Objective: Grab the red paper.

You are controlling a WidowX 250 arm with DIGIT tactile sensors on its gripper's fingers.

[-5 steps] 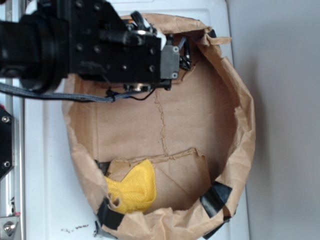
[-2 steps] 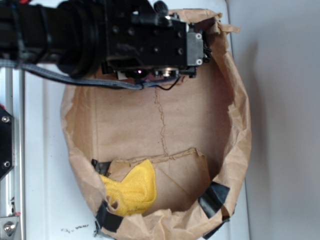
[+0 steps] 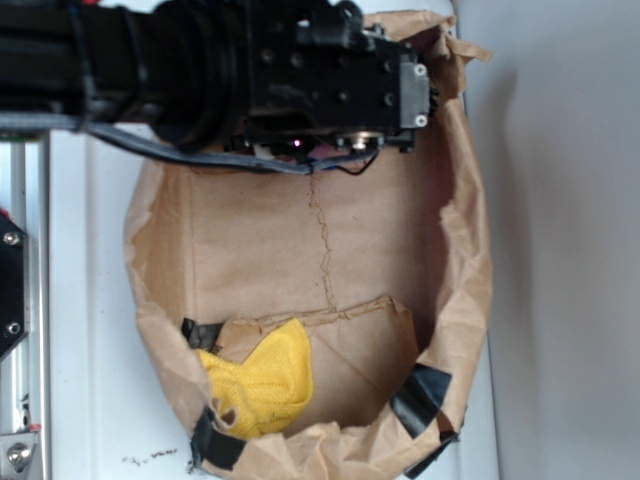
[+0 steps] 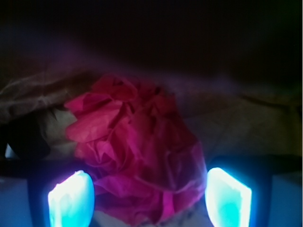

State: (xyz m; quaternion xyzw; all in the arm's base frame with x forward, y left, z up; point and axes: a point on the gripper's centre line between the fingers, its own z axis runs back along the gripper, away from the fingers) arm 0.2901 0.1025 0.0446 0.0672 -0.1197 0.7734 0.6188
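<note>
Red paper [image 4: 137,156] sits between the claw's [image 4: 149,196] spread fingers; closing could snag the bag wall [image 4: 246,118] behind.

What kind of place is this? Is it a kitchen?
Probably not a kitchen: it looks like a robot test bench. A black robot arm reaches over a taped-open brown paper bag on a white tabletop, holding a yellow cloth and crumpled red paper.

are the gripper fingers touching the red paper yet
Cannot tell. In the wrist view the red paper sits between the open gripper fingers, overlapping their edges, but glare hides any contact.
</note>
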